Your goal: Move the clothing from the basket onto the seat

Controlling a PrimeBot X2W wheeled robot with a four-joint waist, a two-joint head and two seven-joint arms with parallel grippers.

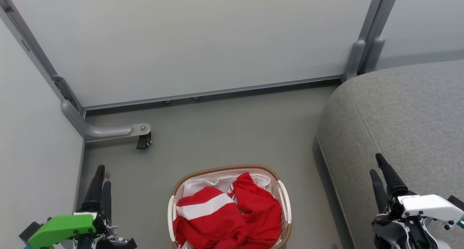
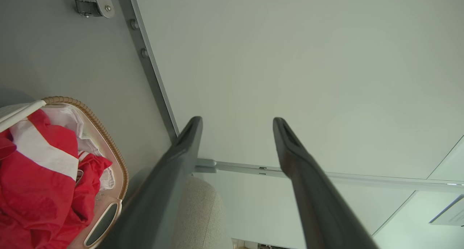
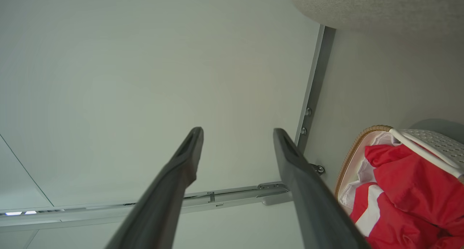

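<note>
Grey floor (image 1: 224, 133): basket (image 1: 226, 168) holds crumpled red clothing (image 1: 232, 220), white bands.

In the head view, the basket (image 1: 232, 168) is cut off at its near end by the bottom edge, and the clothing (image 1: 224, 220) with it. The white liner (image 1: 197, 186) is mostly hidden under the red fabric. The seat (image 1: 406, 111) is cropped by the right and bottom edges. A pinkish spot (image 1: 107, 175) on the floor (image 1: 224, 133) is too small to be identified.
</note>
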